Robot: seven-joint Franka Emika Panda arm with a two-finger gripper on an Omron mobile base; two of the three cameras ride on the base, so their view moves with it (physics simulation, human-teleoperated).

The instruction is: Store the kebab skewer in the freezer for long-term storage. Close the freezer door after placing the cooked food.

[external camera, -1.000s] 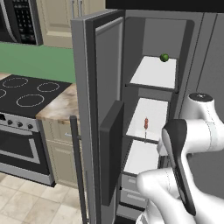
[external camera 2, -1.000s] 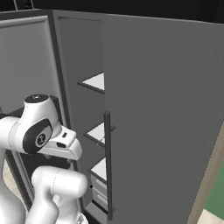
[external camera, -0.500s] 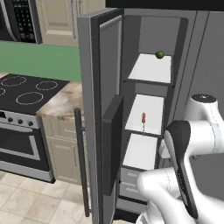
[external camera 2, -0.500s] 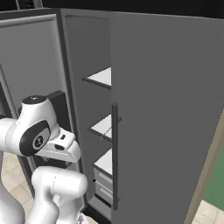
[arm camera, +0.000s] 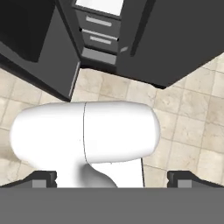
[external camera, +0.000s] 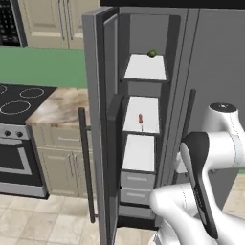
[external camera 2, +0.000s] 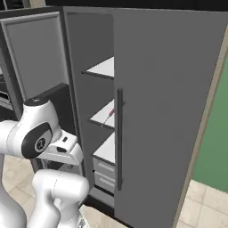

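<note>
On the freezer's (external camera: 143, 119) middle white shelf lies the thin, light, stiff kebab skewer (external camera: 140, 118); the tall grey freezer door (external camera: 98, 119), probably best pushed by its dark bar handle (external camera: 86, 162), stands open; the gripper's (arm camera: 111, 178) fingers are spread, empty

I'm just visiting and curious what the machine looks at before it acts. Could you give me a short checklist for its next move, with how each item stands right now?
1. Kebab skewer inside the freezer, lying on the middle white shelf: ok.
2. Skewer clear of the shelf's front edge, so the door won't catch it: not ok, its stick end reaches the edge, as far as the left base view shows.
3. Gripper empty, fingertips wide apart: ok.
4. Freezer door closed: not ok, it stands wide open.
5. Door's bar handle free to reach: ok, nothing blocks it.
6. Gripper near the door: not ok, it points down at the floor tiles.
</note>
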